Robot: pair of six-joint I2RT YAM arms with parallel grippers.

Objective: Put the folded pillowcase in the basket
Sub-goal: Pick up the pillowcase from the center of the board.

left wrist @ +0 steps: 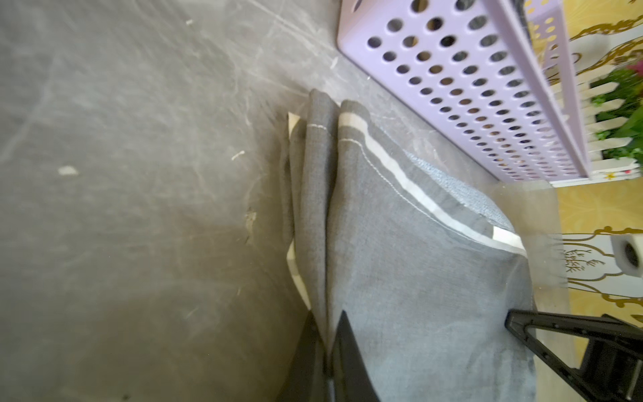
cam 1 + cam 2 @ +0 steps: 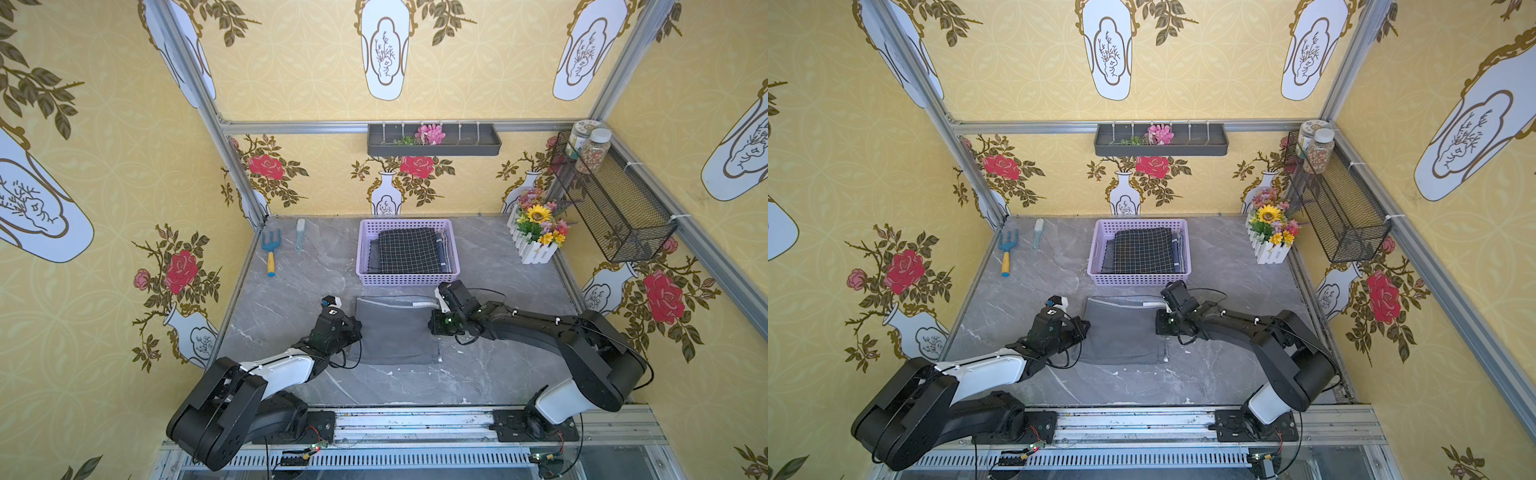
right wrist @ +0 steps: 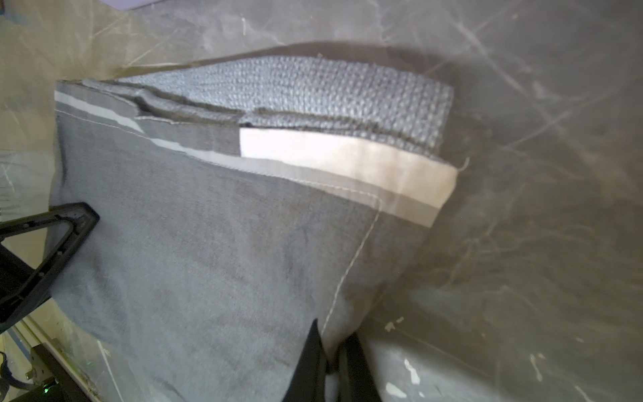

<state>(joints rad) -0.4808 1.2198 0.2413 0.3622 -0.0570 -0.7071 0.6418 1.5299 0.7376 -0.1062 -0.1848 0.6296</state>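
Folded pillowcase (image 2: 395, 332), pinched at both side edges, lift pending.
Your left gripper (image 1: 328, 334) and right gripper (image 3: 332, 343) each clamp a side edge of the grey pillowcase, which lies on the table (image 2: 291, 299) just before the lilac basket (image 2: 409, 281). Best raise both together and level, to clear its near wall and keep the fold.

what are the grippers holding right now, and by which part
The folded grey pillowcase: left gripper pinches its left side edge, right gripper its right side edge.
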